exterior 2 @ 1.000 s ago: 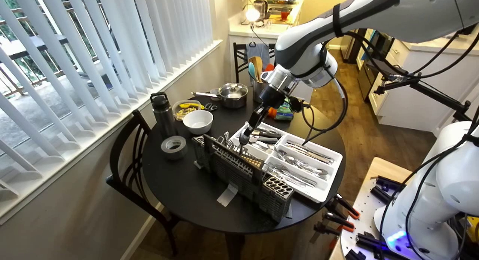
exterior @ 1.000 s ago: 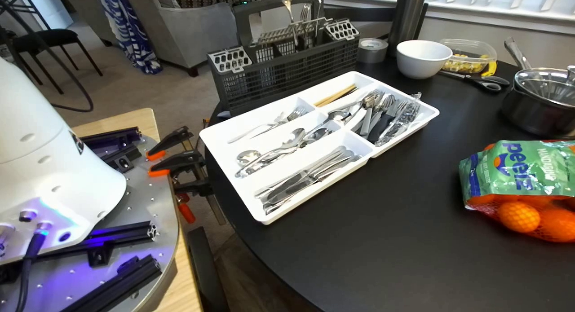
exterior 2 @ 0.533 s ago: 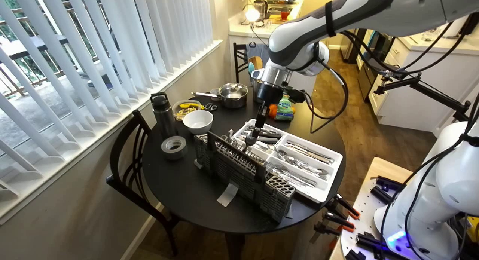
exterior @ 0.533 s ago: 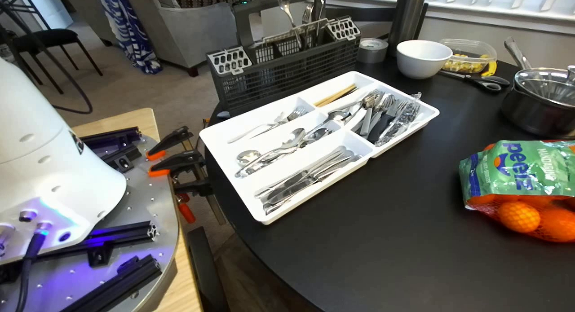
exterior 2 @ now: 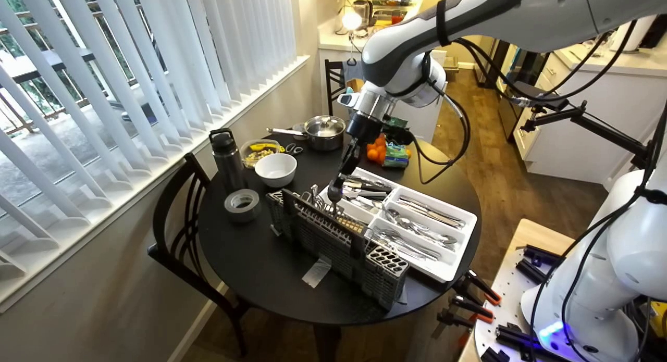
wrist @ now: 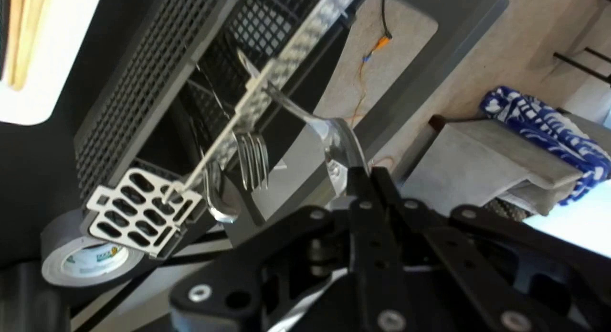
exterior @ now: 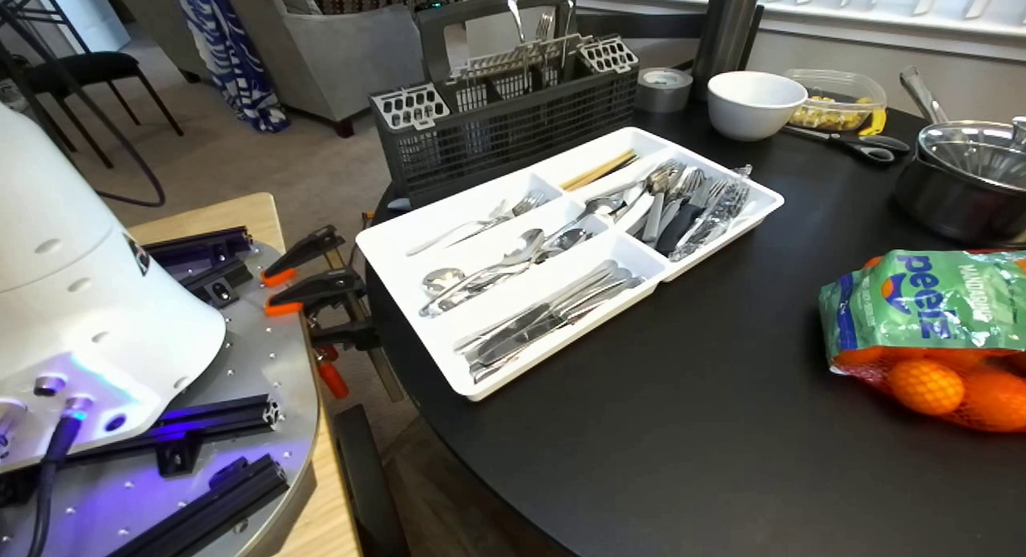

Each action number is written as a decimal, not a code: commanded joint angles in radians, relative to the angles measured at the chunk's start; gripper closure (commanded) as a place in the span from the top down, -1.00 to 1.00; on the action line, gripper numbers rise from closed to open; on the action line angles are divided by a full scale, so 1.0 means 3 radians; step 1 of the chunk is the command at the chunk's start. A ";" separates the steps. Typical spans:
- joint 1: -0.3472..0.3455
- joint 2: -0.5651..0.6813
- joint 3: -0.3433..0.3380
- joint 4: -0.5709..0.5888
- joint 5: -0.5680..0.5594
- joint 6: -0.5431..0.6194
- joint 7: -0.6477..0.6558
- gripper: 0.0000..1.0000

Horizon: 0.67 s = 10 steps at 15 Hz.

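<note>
A metal spoon [wrist: 334,138] is pinched by the edge of its bowl between the fingertips of my gripper [wrist: 366,173] in the wrist view. Its handle runs down through a slotted strip into the dark grey cutlery basket [wrist: 157,69], where the lower end is partly hidden. Beside the spoon, a fork [wrist: 253,160] and another curved utensil [wrist: 217,193] stand in the same basket. In an exterior view the gripper [exterior 2: 342,177] is over the basket [exterior 2: 323,237], with the spoon [exterior 2: 335,191] below it. Another exterior view shows the spoon [exterior: 514,8] but crops out the gripper.
A white divided tray [exterior: 401,248] of sorted cutlery lies alongside the basket. Around the black round table [exterior: 721,461] are a tape roll [exterior: 664,88], white bowl [exterior: 753,104], steel bottle [exterior: 725,36], lidded pot [exterior: 962,188], scissors [exterior: 874,148] and a mandarin bag [exterior: 930,316].
My gripper swung toward the tray, then back toward the window side, still on the spoon. The spoon tilted more, then came back nearly upright. The basket rocked or shifted slightly along with it.
</note>
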 commanded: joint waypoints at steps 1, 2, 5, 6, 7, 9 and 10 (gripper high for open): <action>-0.0015 -0.0140 0.0058 -0.0137 0.0689 0.0267 -0.0472 -0.95; -0.0018 -0.0157 0.0061 -0.0143 0.0794 0.0204 -0.0536 -0.95; -0.0017 -0.0195 0.0071 -0.0197 0.0981 0.0168 -0.0720 -0.95; -0.0012 -0.0196 0.0078 -0.0214 0.1021 0.0191 -0.0780 -0.95; -0.0008 -0.0185 0.0086 -0.0221 0.0999 0.0200 -0.0785 -0.95; -0.0001 -0.0167 0.0108 -0.0248 0.0804 0.0330 -0.0456 -0.95; 0.0002 -0.0167 0.0117 -0.0265 0.0736 0.0377 -0.0342 -0.96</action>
